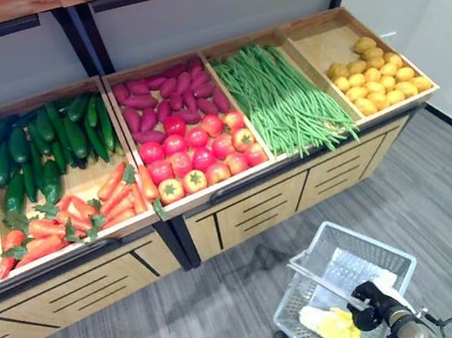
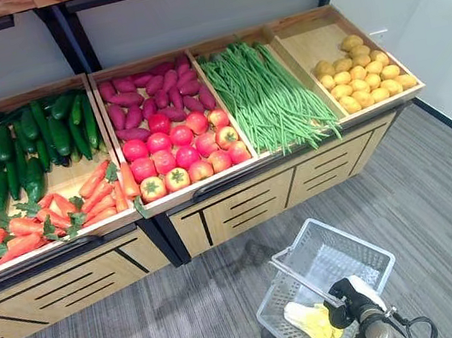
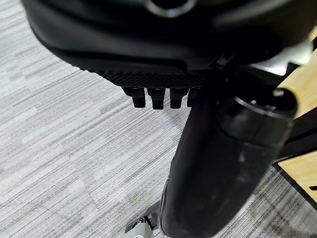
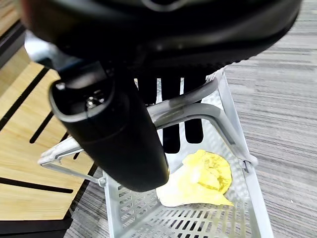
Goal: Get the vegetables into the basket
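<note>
Pale grey slotted plastic made the basket (image 1: 371, 256), and it hung low at my right side over the grey floor (image 1: 437, 186). My right hand (image 4: 171, 106) had its fingers curled round the basket's handle (image 4: 198, 111). Yellow leafy stuff (image 4: 200, 181) lay inside. My left hand (image 3: 158, 94) hung over the floor with fingers spread, holding nothing. Carrots (image 1: 69, 217), cucumbers (image 1: 48, 142), tomatoes (image 1: 197, 152) and beans (image 1: 279, 99) sat in the wooden stand (image 1: 242, 210).

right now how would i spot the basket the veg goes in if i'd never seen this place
Find the long wooden produce stand; the basket hangs over the grey carpet in front of its right half. It is a pale grey slotted basket, its handle gripped by the right hand, with one yellow leafy item inside.
</note>
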Tool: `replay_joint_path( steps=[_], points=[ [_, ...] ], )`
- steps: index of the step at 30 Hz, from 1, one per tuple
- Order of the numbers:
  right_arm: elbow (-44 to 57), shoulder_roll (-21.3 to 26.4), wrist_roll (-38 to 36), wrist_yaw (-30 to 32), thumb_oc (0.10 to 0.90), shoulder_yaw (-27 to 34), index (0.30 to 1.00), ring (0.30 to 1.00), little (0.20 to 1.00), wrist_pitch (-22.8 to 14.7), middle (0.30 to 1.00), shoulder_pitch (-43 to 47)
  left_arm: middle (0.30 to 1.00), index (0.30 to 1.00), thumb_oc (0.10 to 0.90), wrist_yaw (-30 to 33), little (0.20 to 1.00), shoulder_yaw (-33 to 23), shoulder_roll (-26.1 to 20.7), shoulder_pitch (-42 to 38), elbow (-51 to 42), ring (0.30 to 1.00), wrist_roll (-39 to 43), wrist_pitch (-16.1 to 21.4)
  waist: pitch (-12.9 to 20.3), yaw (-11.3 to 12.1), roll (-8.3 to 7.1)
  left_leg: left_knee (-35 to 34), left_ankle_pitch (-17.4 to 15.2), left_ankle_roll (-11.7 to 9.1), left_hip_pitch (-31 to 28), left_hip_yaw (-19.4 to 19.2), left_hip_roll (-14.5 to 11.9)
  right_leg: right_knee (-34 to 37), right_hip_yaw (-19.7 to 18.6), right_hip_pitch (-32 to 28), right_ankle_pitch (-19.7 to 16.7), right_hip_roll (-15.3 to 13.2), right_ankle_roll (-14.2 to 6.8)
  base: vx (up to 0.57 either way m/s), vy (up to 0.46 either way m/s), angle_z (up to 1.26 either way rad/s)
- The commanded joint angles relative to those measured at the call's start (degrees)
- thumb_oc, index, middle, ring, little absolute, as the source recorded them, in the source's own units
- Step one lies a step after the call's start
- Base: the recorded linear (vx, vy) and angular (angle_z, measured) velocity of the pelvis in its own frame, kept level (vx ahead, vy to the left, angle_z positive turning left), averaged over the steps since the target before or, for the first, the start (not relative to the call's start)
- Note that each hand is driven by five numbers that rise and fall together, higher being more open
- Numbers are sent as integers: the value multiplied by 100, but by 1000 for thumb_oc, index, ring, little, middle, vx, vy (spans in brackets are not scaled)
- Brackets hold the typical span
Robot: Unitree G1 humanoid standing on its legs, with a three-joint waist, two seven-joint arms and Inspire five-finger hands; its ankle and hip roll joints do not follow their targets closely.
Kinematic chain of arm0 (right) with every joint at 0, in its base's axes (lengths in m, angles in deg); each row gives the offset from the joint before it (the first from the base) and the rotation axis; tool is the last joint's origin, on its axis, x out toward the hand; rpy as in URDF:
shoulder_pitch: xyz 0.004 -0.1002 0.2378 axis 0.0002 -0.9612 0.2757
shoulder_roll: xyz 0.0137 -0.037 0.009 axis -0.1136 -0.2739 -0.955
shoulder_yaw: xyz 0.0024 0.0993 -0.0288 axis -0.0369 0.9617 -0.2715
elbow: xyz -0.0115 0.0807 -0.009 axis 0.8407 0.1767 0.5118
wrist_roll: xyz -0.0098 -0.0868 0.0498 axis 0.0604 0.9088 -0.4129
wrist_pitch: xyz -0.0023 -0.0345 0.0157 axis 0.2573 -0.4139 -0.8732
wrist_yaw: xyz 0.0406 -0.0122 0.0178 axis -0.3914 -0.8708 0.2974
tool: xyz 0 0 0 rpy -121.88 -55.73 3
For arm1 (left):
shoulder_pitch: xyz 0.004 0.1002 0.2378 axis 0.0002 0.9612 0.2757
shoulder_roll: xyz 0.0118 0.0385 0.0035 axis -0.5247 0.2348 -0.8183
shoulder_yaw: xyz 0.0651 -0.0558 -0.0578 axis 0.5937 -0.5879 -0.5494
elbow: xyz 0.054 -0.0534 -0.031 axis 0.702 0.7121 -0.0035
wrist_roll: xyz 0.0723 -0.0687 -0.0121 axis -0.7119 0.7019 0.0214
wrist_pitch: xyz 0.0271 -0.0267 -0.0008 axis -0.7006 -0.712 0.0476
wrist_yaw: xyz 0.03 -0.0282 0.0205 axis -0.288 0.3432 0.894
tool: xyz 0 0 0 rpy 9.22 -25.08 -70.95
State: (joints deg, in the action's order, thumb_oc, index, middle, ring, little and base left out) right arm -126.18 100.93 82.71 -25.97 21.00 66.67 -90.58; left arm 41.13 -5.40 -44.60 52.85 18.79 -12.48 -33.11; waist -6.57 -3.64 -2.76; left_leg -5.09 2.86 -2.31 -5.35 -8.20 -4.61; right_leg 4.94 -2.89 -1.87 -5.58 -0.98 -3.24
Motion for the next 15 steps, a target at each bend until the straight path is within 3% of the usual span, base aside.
replay_joint_path(
  steps=[1, 3, 4, 7, 8, 11, 15],
  points=[
    [386, 146, 26, 269, 400, 40, 300, 300, 300, -438, 300, 106, 1000, 1000, 900, 273, 1000, -24, -417, -246, 331, 1000, 106, 36, 339, 34, -338, 9, -56, -249, 189, 58, -266, 1, -2, 244, -73, -608, -539, 0, 0, 0],
    [247, 152, 70, 330, 400, 46, 300, 300, 300, -453, 300, 129, 1000, 1000, 900, 314, 1000, -8, -450, -261, 303, 1000, 115, 64, 325, 54, -331, 9, -55, -249, 200, 71, -262, 6, 16, 239, -75, -621, -543, 0, 0, 0],
    [24, 103, 36, 551, 400, 186, 300, 300, 300, -534, 300, 206, 1000, 1000, 900, 472, 1000, -69, -373, 215, 409, 1000, 84, 118, 222, 240, -344, 9, -24, -222, 274, 224, -226, -6, 118, 224, -76, -649, -541, -29, -2, 4],
    [-209, 103, 68, 544, 400, 148, 300, 300, 300, -529, 300, 201, 1000, 1000, 900, 486, 1000, 124, -355, 0, 253, 1000, 27, 170, 206, 213, -320, 9, -12, -208, 311, 265, -209, -34, 150, 230, -68, -664, -545, 2, 7, 26],
    [-638, -14, 98, 726, 400, 195, 300, 300, 300, -571, 300, 263, 1000, 1000, 900, 441, 1000, 99, -436, 59, 131, 1000, 287, 488, 165, 290, -341, 9, -1, -198, 352, 366, -190, -64, 217, 235, -41, -682, -543, 9, -11, 54],
    [-970, -112, 76, 785, 400, 139, 300, 300, 300, -536, 300, 300, 1000, 1000, 900, 670, 1000, 218, -326, -20, 141, 1000, 249, 397, 153, 305, -360, 9, 5, -196, 379, 418, -173, -85, 248, 230, -21, -683, -535, 5, -8, 29],
    [-1396, -208, 47, 993, 400, 182, 300, 300, 300, -647, 300, 459, 1000, 1000, 900, 895, 1000, 208, -519, -5, -163, 1000, 459, 625, 59, 437, -322, 9, 45, -191, 487, 642, -167, -120, 388, 237, 26, -707, -515, 2, -11, 26]
  ],
)
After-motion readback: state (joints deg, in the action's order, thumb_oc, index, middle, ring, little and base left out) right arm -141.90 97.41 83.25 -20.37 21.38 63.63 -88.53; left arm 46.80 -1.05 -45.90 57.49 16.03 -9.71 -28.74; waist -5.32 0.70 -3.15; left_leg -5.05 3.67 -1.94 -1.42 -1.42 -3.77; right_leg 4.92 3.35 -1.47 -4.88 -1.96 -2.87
